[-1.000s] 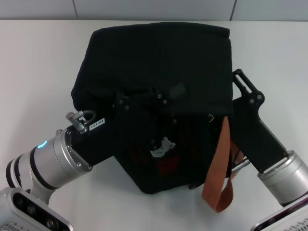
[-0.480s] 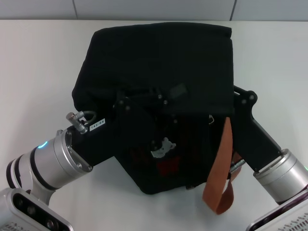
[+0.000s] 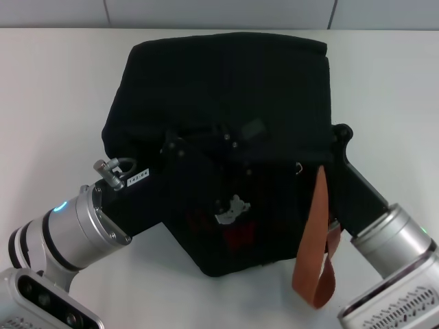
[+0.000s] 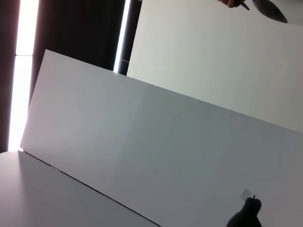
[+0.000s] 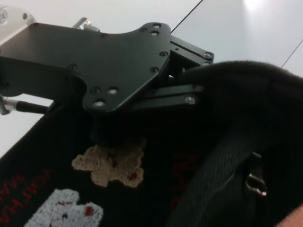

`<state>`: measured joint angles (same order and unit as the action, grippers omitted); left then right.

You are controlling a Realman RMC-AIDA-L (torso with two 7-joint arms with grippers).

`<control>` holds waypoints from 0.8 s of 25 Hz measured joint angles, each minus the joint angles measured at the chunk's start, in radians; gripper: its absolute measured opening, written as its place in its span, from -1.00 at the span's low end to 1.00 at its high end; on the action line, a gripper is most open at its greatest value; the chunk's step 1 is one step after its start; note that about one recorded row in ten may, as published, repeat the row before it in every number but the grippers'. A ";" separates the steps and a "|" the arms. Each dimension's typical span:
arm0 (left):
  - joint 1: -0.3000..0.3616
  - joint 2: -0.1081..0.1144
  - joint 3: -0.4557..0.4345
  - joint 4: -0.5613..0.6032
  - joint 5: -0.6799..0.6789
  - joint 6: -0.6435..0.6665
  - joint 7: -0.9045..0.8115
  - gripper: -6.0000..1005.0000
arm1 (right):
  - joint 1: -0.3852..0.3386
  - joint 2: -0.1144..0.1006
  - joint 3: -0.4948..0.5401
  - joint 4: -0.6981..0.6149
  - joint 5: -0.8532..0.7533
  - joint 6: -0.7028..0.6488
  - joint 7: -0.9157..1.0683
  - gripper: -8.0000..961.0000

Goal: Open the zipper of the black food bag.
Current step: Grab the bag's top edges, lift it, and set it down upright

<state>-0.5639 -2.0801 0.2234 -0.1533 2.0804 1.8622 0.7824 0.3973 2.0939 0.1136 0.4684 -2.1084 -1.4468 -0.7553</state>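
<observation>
The left gripper [image 3: 206, 147] presses into the black food bag [image 3: 226, 96], and its fingertips are lost against the dark fabric, so their spread cannot be read. The right gripper [image 3: 337, 137] is tucked behind the bag's side (only its body shows). The zipper cannot be made out in the head view. The left wrist view shows mostly blank wall.

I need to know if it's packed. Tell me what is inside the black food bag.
Nothing inside shows: the black food bag is covered by its own black fabric top. The left gripper presses against its front upper edge, and the right gripper sits at its side.
</observation>
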 joint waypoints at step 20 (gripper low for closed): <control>0.013 0.000 -0.081 -0.010 -0.008 -0.004 -0.083 -0.84 | -0.218 0.000 -0.002 -0.102 0.056 0.002 0.052 -0.93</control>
<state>-0.5512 -2.0800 0.1426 -0.1633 2.0721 1.8585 0.6994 0.1792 2.0938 0.1112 0.3660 -2.0522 -1.4444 -0.7034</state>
